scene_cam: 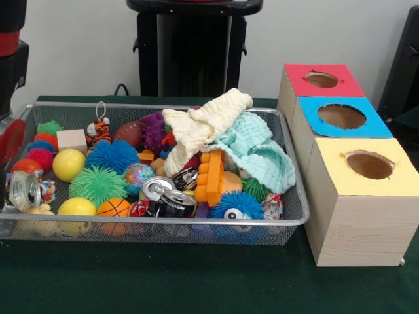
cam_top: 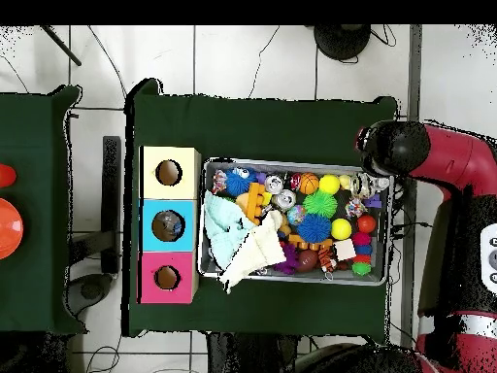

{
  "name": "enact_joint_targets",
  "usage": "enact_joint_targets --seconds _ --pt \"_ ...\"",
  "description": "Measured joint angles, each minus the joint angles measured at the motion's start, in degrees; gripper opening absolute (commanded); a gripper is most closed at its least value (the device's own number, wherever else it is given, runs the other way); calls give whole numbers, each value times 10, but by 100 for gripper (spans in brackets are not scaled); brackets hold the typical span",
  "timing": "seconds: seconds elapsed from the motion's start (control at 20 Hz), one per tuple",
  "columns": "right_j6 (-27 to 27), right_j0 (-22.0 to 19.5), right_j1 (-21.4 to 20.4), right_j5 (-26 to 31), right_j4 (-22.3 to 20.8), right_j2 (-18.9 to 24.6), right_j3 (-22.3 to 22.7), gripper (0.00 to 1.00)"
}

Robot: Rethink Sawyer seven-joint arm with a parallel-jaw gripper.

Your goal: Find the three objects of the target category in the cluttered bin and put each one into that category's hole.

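Sitting on the green table point(scene_cam: 196, 281), a wire mesh bin point(scene_cam: 157, 226) is packed with toys and cloths. Cream cloth point(scene_cam: 206, 124) lies draped over a mint cloth point(scene_cam: 262, 147) at the bin's right end in the front view; both reach the bin's rim. Orange toy brick piece point(scene_cam: 211, 176) stands just below the cloths, with crushed drink cans point(scene_cam: 167, 196) beside it. Spiky balls: a blue one point(scene_cam: 112, 156), a green one point(scene_cam: 98, 184), a purple one point(scene_cam: 155, 129), plus a blue one with eyes point(scene_cam: 237, 206) at the front wall. Yellow ball point(scene_cam: 68, 164) and a second yellow ball point(scene_cam: 76, 208) sit toward the left end, a small basketball point(scene_cam: 114, 208) next to the second. Toy football point(scene_cam: 129, 133) near the back wall, a tiger toy point(scene_cam: 98, 131) and a wooden block point(scene_cam: 72, 139) beside it. Three wooden boxes stand in a row just beside the bin, each with a round hole on top: red box point(scene_cam: 322, 80), blue box point(scene_cam: 340, 116), yellow box point(scene_cam: 368, 167). Overhead, the same boxes point(cam_top: 169, 225) touch one another in a column left of the bin. Which toys are the target ones cannot be told; all objects are in the bin, none on the box tops. Red arm point(cam_top: 456, 160) sits off the bin's right end in the overhead view; the gripper cannot be made out, so whether it is spread or closed, or holding anything, cannot be told.
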Motion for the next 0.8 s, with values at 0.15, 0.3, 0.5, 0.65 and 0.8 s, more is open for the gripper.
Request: enact_joint_targets --seconds 0.15,0.3,0.5,0.65,0.8 --pt "0 8 -10 0 -1 0 0 100" --pt "0 12 -13 0 -2 0 0 100" --pt "0 15 -14 2 -4 -1 -2 100" --pt "0 16 -13 2 -8 -1 -2 100" --pt "0 14 -11 2 -10 -1 -2 100"
